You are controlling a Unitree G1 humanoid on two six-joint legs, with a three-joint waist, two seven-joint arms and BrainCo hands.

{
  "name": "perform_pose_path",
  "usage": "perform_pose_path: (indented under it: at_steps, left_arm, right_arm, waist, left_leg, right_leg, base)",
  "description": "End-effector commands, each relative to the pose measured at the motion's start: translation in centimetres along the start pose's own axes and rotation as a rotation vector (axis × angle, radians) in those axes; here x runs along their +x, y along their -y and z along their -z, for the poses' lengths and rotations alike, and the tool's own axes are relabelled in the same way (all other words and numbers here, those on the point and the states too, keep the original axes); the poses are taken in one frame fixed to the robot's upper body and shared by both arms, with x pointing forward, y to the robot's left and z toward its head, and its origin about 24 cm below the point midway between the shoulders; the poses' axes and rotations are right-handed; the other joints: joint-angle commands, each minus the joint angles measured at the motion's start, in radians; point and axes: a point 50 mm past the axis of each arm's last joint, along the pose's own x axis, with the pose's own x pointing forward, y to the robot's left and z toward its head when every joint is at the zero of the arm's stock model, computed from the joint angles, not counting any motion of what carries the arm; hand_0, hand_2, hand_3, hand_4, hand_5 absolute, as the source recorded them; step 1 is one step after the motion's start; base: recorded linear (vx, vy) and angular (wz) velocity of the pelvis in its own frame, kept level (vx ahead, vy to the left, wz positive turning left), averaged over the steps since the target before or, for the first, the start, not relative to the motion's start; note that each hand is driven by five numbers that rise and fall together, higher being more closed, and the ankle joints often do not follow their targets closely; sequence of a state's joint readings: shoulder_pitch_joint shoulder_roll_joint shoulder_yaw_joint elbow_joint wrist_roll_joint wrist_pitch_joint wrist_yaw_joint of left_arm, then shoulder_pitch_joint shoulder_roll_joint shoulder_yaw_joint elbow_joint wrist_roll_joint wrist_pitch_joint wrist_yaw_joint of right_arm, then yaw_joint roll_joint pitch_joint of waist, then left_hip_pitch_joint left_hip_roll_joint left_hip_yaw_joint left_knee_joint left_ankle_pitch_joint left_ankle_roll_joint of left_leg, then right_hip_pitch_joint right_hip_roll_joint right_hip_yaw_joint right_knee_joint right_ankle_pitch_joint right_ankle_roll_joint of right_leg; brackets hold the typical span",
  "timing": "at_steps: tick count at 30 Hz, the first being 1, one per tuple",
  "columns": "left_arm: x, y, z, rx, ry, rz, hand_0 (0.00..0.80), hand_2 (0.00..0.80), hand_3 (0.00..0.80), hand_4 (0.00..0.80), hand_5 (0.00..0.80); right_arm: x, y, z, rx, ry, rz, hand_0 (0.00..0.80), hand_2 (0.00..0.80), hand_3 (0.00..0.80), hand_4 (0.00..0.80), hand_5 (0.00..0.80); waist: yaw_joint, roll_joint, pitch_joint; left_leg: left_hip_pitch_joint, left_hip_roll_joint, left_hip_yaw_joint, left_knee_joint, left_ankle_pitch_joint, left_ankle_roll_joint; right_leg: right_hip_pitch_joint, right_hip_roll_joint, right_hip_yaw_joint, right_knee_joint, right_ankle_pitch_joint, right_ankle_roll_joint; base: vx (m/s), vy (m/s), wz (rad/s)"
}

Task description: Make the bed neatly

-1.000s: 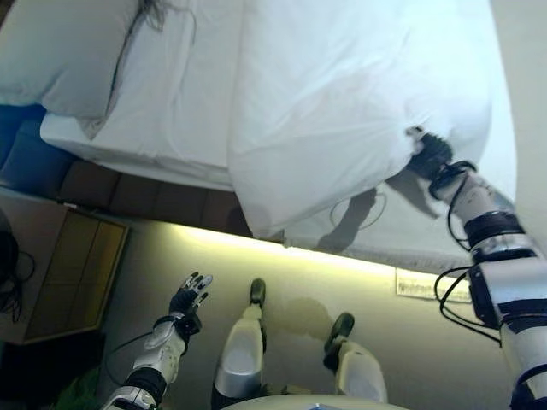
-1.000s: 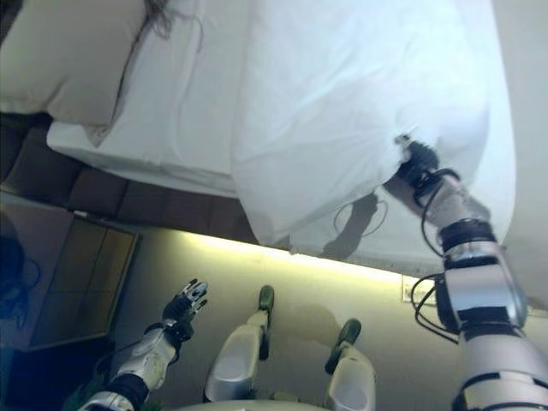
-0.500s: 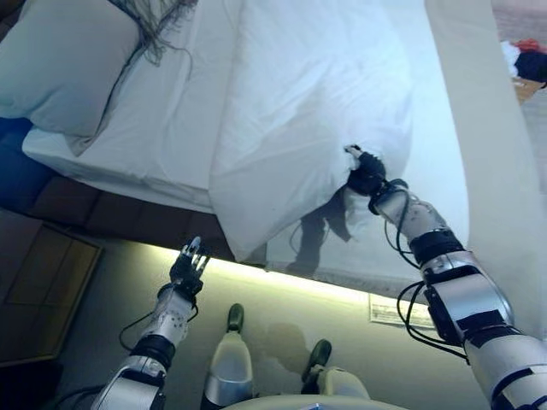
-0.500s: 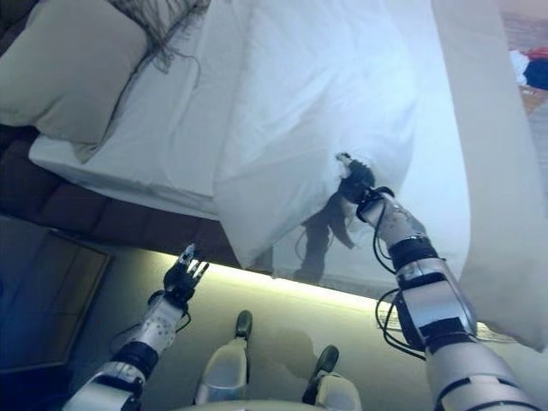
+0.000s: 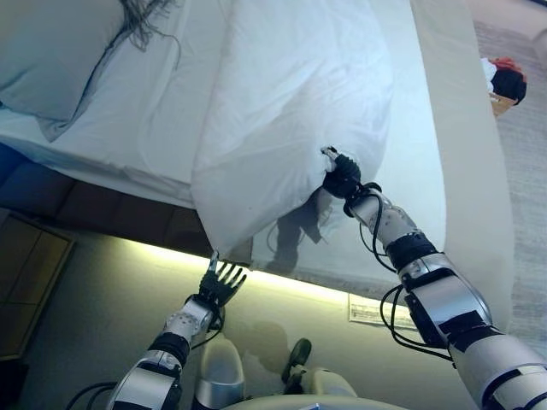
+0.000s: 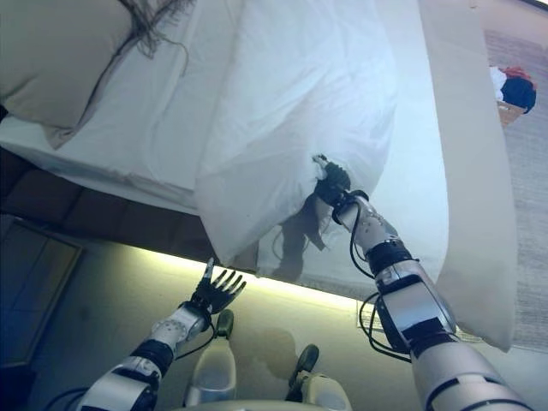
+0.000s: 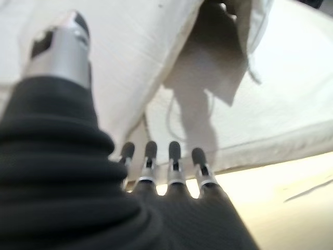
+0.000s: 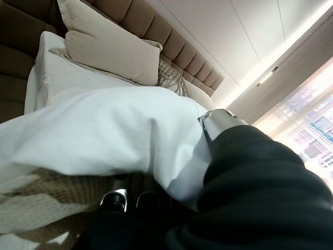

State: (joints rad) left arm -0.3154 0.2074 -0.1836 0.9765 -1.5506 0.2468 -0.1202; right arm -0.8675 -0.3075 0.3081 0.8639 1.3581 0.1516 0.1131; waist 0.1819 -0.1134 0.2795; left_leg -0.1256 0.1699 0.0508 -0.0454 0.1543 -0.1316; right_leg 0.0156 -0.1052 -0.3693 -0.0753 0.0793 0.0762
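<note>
A white duvet lies folded back across the white-sheeted bed, its lower corner hanging over the bed's near edge. My right hand is shut on the duvet's edge and holds it lifted above the mattress; in the right wrist view the cloth drapes over its fingers. My left hand is open, fingers spread, just below the hanging duvet corner and apart from it; it also shows in the left wrist view. A beige pillow lies at the head of the bed.
A brown padded bed base runs under the mattress with a lit strip below it. A beige bed runner lies along the right. A dark and red item sits on the floor at far right.
My left hand has risen toward the hanging duvet corner and spread its fingers. My right hand, still holding the duvet, has drawn slightly left. The camera has shifted.
</note>
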Motion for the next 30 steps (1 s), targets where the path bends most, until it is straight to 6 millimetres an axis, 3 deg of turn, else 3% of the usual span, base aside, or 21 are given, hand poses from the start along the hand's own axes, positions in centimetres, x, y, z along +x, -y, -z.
perform_pose_path:
  at_steps: [1, 9, 20, 26, 30]
  left_arm:
    - [1.2, 2.5, 2.1, -0.07, -0.122, 0.073, 0.0, 0.0, 0.0, 0.0, 0.0]
    - [1.4, 3.9, 2.3, -0.151, -0.137, 0.158, 0.0, 0.0, 0.0, 0.0, 0.0]
    - [2.1, 11.0, 0.3, -0.3, -0.008, 0.432, 0.0, 0.0, 0.0, 0.0, 0.0]
    - [1.5, 13.9, -2.3, -0.346, 0.084, 0.561, 0.0, 0.0, 0.0, 0.0, 0.0]
    - [0.4, 15.8, -5.1, -0.339, 0.168, 0.643, 0.0, 0.0, 0.0, 0.0, 0.0]
  right_arm:
    - [0.9, -8.7, -3.4, 0.0, 0.14, -0.346, 0.8, 0.8, 0.8, 0.8, 0.8]
    - [0.3, -10.4, -1.7, 0.075, 0.146, -0.475, 0.8, 0.8, 0.8, 0.8, 0.8]
    - [-2.1, -10.2, 3.7, 0.152, 0.063, -0.539, 0.8, 0.8, 0.8, 0.8, 0.8]
    - [-3.7, -8.9, 5.7, 0.14, -0.001, -0.547, 0.8, 0.8, 0.8, 0.8, 0.8]
    - [-5.1, -7.4, 6.8, 0.101, -0.058, -0.531, 0.8, 0.8, 0.8, 0.8, 0.8]
  waist:
    - [0.02, -0.029, -0.012]
    - [0.006, -0.06, -0.004]
    - [-0.071, -0.091, -0.017]
    - [-0.105, -0.103, -0.023]
    - [-0.122, -0.114, -0.027]
  left_leg:
    - [-0.035, 0.066, 0.015, 0.022, -0.052, 0.001]
    - [-0.04, 0.08, 0.025, 0.022, -0.053, -0.001]
    - [-0.035, 0.094, 0.044, 0.032, -0.065, -0.002]
    - [-0.035, 0.099, 0.052, 0.035, -0.067, -0.008]
    - [-0.036, 0.102, 0.054, 0.035, -0.068, -0.013]
  right_leg:
    - [-0.003, -0.114, -0.003, 0.09, -0.041, 0.08]
    - [-0.003, -0.099, 0.007, 0.082, -0.039, 0.083]
    - [-0.018, -0.09, 0.045, 0.081, -0.043, 0.087]
    - [-0.02, -0.087, 0.061, 0.077, -0.045, 0.087]
    - [-0.022, -0.086, 0.066, 0.078, -0.048, 0.087]
  base:
    - [0.0, -0.098, -0.01]
    - [0.005, -0.064, -0.03]
    - [0.008, -0.013, -0.05]
    - [0.005, -0.004, -0.05]
    - [0.01, -0.007, -0.01]
